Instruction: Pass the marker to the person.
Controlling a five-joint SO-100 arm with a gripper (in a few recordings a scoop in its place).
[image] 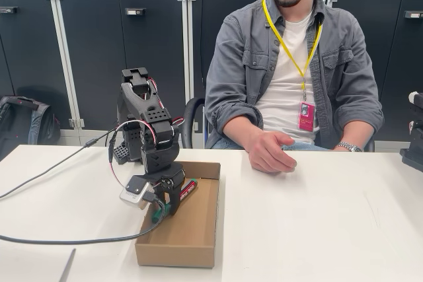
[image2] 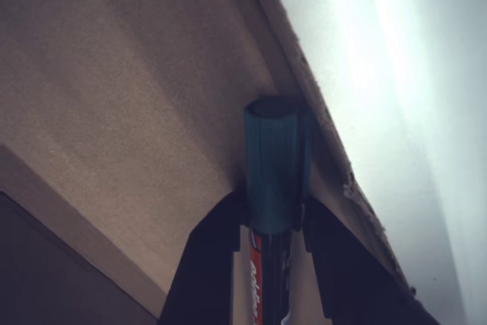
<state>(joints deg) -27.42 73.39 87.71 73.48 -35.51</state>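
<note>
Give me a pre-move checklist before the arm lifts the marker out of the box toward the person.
1. End effector closed on the marker: ok; in the wrist view the fingers flank the barrel below the green cap.
2. Grip firmness: cannot tell.
3. Marker inside the cardboard box, tilted by its wall: ok, lift before swinging.
4. Person's hand resting on the table, palm down: not ok for receiving.
5. Cable lying across the table at left: cannot tell if it will snag.

The fixed view is evenly and brightly lit, sharp throughout, with soft shadows cast beside the cardboard box [image: 182, 229]. In the wrist view, the table [image2: 426, 97] beside the box is washed out by glare and softly blurred.
</note>
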